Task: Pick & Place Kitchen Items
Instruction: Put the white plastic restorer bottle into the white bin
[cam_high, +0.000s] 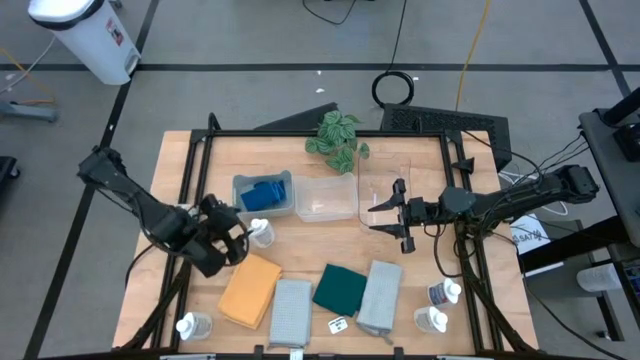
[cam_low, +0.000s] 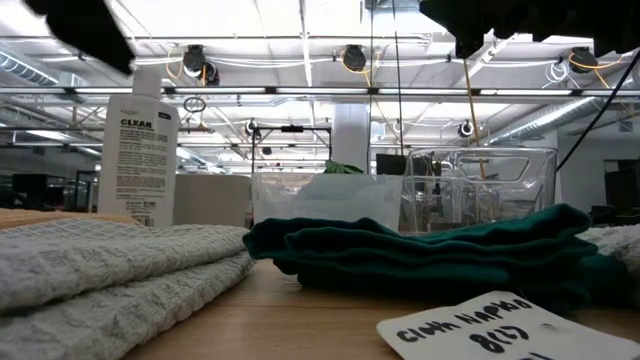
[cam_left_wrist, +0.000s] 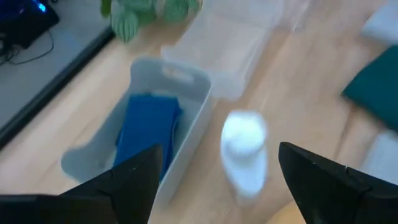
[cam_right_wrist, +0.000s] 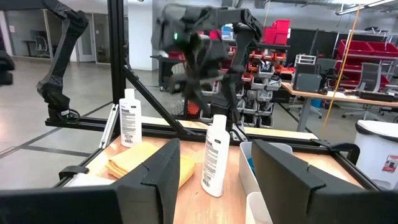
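A white squeeze bottle (cam_high: 262, 232) stands upright on the table, next to a bin (cam_high: 240, 200) that holds a folded blue cloth (cam_high: 264, 192). My left gripper (cam_high: 238, 238) hovers open beside that bottle. In the left wrist view the bottle (cam_left_wrist: 244, 152) shows past the gap of my left gripper (cam_left_wrist: 219, 151), untouched. My right gripper (cam_high: 385, 215) hangs open over the table's right middle, with nothing between its fingers. Folded cloths lie along the near edge: orange (cam_high: 250, 290), pale grey (cam_high: 292, 310), dark green (cam_high: 340, 288) and grey-blue (cam_high: 380, 295). More bottles stand at the near left (cam_high: 193, 325) and near right (cam_high: 445, 292).
Two clear bins (cam_high: 325, 197) (cam_high: 385, 185) stand mid-table in front of a leafy plant (cam_high: 337, 140). A handwritten label card (cam_low: 480, 325) lies near the front edge. The black frame (cam_high: 320, 132) rings the tabletop.
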